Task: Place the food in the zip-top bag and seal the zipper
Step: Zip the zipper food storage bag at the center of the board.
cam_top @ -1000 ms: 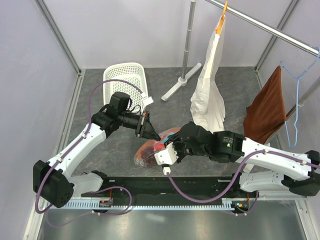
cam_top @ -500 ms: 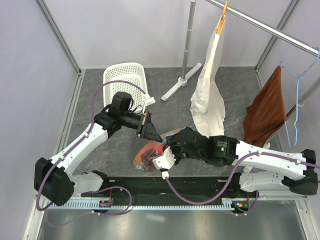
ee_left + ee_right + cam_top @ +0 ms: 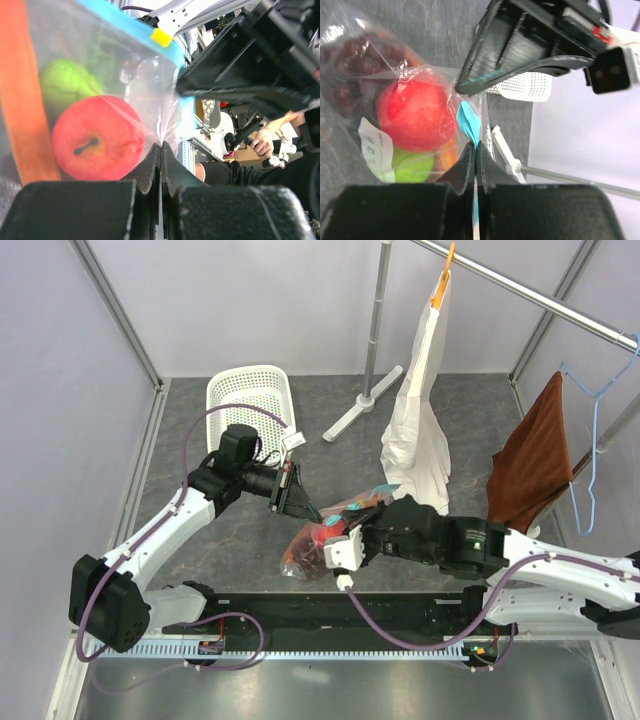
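The clear zip-top bag [image 3: 305,545], holding a red apple [image 3: 415,117], a green fruit [image 3: 65,82] and a dark grape bunch [image 3: 350,65], sits at the near middle of the grey table [image 3: 470,410]. The right gripper [image 3: 476,147] is clamped on its teal zipper [image 3: 468,122]; the left gripper [image 3: 160,146] pinches the bag's clear edge just beside it.

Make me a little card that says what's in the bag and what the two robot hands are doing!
bag: clear zip-top bag, held by both grippers
inside: red apple, green fruit, grape bunch
left gripper: shut, pinching the bag's plastic
right gripper: shut on the teal zipper
sealed: cannot tell
nearby: white basket
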`<action>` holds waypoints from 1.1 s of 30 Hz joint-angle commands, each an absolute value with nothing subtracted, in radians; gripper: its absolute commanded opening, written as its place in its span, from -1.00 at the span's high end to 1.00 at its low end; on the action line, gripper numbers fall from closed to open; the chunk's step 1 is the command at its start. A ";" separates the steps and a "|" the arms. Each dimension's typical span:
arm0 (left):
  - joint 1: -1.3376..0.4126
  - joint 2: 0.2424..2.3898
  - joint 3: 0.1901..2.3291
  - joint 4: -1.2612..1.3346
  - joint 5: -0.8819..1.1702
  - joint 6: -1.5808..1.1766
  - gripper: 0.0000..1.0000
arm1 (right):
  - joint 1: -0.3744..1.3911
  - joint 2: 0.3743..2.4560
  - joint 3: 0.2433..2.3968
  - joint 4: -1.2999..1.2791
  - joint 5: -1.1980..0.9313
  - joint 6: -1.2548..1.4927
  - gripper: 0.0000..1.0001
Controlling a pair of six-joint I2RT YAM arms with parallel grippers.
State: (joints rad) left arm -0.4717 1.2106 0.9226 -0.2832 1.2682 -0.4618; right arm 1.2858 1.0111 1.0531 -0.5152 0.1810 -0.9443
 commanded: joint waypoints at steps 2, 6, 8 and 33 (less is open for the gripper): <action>-0.445 1.218 0.971 -0.374 1.296 -0.359 0.96 | 1.238 0.904 1.075 -0.499 0.109 -0.764 1.00; -0.445 1.236 1.006 -0.431 1.226 -0.275 0.96 | 1.195 0.881 1.104 -0.492 0.028 -0.664 1.00; -0.445 1.250 1.023 -0.436 1.212 -0.252 0.96 | 1.177 0.881 1.111 -0.488 0.003 -0.591 1.00; -0.445 1.241 1.009 -0.540 1.155 -0.009 0.96 | 1.062 0.899 1.143 -0.825 -0.233 -0.384 -0.69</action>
